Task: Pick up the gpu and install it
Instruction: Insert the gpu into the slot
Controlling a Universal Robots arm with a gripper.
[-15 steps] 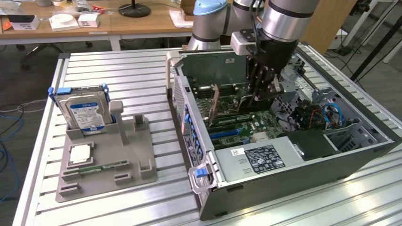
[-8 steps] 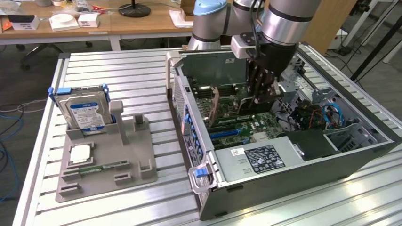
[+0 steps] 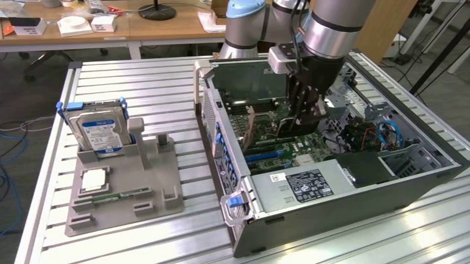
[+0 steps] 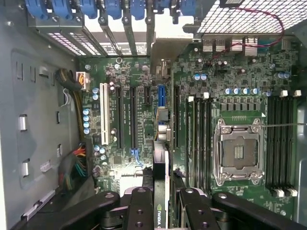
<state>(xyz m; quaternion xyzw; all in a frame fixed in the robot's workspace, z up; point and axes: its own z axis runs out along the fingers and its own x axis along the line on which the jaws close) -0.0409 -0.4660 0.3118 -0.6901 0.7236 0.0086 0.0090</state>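
Inside the case, my hand pinches the gpu by its top edge: stiff, thin, fragile board.

The pincer gripped the gpu edge-on, above the motherboard, beside the blue slot.

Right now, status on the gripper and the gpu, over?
Gripper shut on gpu, edge-on. Card over motherboard slots inside open case. Nothing blocking seen.
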